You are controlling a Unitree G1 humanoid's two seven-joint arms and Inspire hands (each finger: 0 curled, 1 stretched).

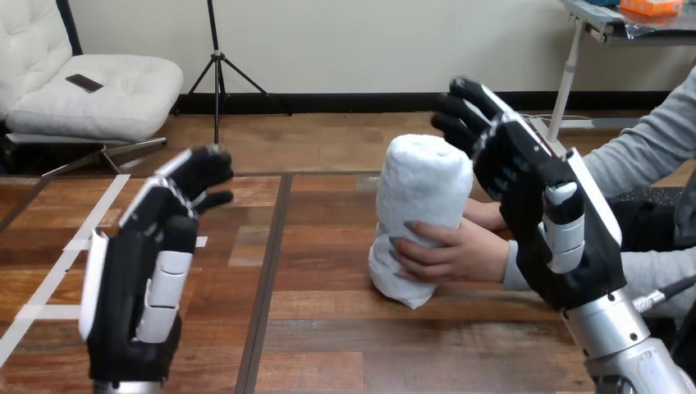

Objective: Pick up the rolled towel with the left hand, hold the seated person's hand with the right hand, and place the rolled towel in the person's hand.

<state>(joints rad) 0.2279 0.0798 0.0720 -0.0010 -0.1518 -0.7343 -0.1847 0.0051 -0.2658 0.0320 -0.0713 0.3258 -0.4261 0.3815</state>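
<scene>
On worktop [328, 328], towel [423, 189] upright in person's hand [460, 254], so delivery looks done; left hand [139, 279] released, well apart; right hand [533, 197] released beside it, clasping nothing; only withdrawal to go

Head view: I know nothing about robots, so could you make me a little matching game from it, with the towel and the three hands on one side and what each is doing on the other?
Things:
1. rolled towel
2. person's hand
3. left hand
4. right hand

States:
a. raised at the view's left, open, holding nothing
b. standing upright on the table
c. gripping the rolled towel
d. raised at the view's right, open, holding nothing

Pairs: 1-b, 2-c, 3-a, 4-d
</scene>
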